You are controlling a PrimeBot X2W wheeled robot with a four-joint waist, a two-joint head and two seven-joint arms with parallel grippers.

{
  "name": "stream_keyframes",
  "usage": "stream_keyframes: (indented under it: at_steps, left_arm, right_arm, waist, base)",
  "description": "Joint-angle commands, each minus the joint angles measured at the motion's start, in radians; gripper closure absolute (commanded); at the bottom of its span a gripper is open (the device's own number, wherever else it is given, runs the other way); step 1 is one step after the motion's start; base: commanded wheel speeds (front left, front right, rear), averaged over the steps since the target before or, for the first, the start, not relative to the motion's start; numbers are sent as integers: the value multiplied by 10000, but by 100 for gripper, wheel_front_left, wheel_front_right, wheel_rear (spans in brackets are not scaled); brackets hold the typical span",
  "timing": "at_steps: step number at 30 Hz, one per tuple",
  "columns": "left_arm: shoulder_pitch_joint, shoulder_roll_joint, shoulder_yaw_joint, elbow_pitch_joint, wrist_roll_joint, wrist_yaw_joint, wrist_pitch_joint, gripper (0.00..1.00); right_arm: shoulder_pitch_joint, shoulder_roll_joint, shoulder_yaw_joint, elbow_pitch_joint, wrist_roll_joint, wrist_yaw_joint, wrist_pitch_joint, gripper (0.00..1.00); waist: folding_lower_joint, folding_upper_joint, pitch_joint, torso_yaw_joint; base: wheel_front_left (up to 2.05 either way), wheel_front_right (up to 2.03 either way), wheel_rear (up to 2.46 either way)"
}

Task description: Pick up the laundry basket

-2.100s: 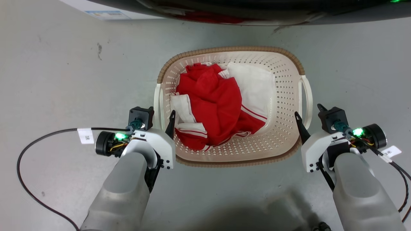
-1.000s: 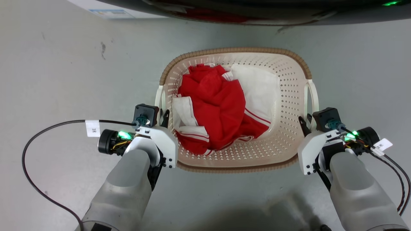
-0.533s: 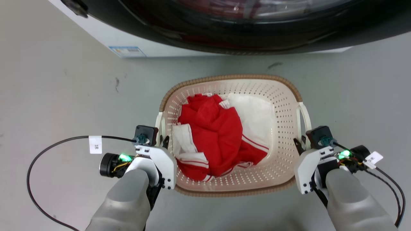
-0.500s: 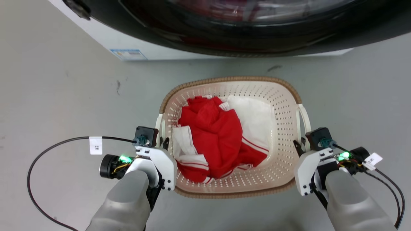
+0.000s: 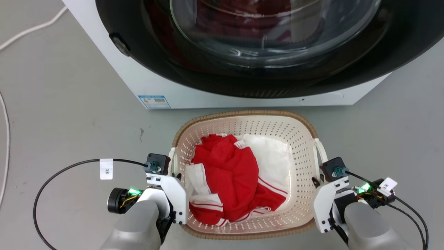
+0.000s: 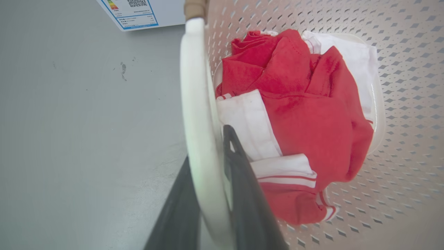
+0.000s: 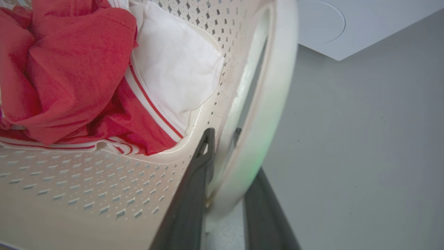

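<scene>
Laundry basket gripped by its handles — left hand, right hand clamped.

Left pincer clamped on laundry basket handle.

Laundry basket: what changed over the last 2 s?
Both closed from open: left claw now clamps the laundry basket's left handle, right claw the right handle. Basket seems lifted; the camera shifted, showing more washing machine. Inside, the clothes lie unchanged.
</scene>
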Motion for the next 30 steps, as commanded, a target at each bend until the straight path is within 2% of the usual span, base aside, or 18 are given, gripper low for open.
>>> stream_keyframes:
  at_steps: [1, 10, 20, 30]
  left_arm:
    - [139, -53, -72, -30, -31, -145, 36, 100]
    - [595, 148, -80, 32, -316, -172, 475, 100]
    - [1290, 75, -376, 28, -696, -199, 1262, 100]
    - [1679, 109, -728, -61, -1132, -203, 1548, 100]
  right_arm:
    - [100, 10, 232, -30, 132, -3, 50, 100]
    - [513, 13, 1564, -17, 1404, -2, 817, 100]
    - [1130, 27, 3229, -253, 2859, 9, 1845, 100]
    - [1298, 17, 4059, -167, 3688, 12, 2001, 100]
  waist:
    - [1, 0, -381, -7]
    - [1, 0, -1598, -119]
    - [1, 0, -2921, -308]
    - [1, 0, -3648, -399]
  base:
    - [0, 0, 0]
    - [0, 0, 0]
    - [0, 0, 0]
    - [0, 0, 0]
